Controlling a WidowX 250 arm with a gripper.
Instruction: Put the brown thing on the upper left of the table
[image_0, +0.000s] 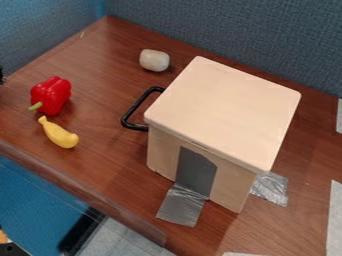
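The fingers of my gripper are out of view; whether it is standing wide or narrow, I cannot tell. The small, rounded, pale beige-brown block (154, 60) (more cream than brown, honestly) is resting on the wood-grained table (100, 95)'s upper left part, between a glossy red bell pepper (51, 95) and a pale wooden box (224, 110) with a black handle (135, 109). A curved yellow toy (59, 133) is lying near the pepper.
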